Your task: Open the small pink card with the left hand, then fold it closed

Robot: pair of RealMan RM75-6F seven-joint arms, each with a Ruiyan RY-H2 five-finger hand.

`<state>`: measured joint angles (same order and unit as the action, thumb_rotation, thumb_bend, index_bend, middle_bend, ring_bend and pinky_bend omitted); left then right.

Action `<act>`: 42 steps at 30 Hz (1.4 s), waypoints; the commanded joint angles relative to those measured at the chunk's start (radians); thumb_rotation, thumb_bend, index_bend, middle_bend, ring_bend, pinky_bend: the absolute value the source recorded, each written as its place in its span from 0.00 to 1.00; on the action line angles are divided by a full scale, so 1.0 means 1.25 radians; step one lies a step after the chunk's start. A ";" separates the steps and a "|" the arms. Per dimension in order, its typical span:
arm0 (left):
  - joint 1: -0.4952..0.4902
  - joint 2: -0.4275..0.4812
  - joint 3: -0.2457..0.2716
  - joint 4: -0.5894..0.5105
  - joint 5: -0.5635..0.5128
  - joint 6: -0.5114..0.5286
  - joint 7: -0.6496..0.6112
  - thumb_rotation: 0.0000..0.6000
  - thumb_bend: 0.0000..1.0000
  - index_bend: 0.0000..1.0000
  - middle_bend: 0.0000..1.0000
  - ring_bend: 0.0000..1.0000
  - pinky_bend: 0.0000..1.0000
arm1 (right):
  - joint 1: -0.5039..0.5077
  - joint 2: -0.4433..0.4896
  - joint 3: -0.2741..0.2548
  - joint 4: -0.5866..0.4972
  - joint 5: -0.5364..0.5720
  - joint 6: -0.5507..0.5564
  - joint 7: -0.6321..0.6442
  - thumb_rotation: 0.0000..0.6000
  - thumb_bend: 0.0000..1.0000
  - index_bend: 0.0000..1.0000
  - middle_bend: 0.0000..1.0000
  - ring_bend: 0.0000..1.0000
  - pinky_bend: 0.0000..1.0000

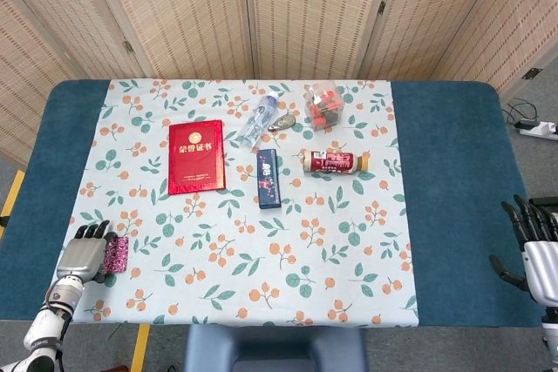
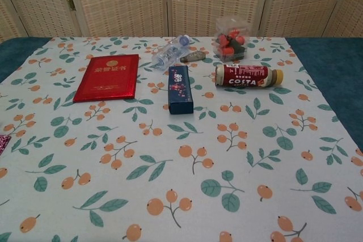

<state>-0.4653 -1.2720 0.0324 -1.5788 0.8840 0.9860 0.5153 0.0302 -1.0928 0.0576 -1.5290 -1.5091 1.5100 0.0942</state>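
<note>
Left hand sits at the counter's near-left corner, fingers resting alongside the small pink card; can't tell if it actually grips the card or only touches its left edge. Card lies flat and folded closed at the near-left edge of the floral tablecloth; in the chest view only a sliver shows at the left border.

Right hand is off the near-right corner of the counter, fingers spread apart, holding nothing.

Mid-counter: dark blue box lying lengthwise, near to far. Left of it, well apart, a red certificate booklet, closed and flat. Right of the box, a Costa coffee bottle on its side, cap toward the right edge.

Toward the far edge: clear water bottle on its side, a small grey-brown object just beside its cap end, and a clear box with red contents.
</note>
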 commanded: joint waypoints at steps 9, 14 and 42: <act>-0.006 -0.002 0.003 -0.001 -0.011 -0.004 0.010 1.00 0.29 0.20 0.00 0.00 0.00 | -0.002 0.000 0.000 0.001 0.001 0.002 0.002 1.00 0.32 0.00 0.00 0.00 0.00; -0.007 -0.001 0.005 -0.005 -0.013 -0.003 0.012 1.00 0.29 0.19 0.00 0.00 0.00 | -0.001 0.000 0.000 0.002 0.000 0.002 0.004 1.00 0.32 0.00 0.00 0.00 0.00; 0.213 0.037 -0.056 -0.041 0.350 0.450 -0.319 1.00 0.33 0.18 0.00 0.00 0.00 | 0.002 0.018 -0.014 -0.011 -0.032 -0.002 0.065 1.00 0.32 0.00 0.00 0.00 0.00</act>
<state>-0.2252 -1.2113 -0.0387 -1.6441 1.2955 1.5195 0.1241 0.0299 -1.0729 0.0459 -1.5350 -1.5409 1.5144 0.1601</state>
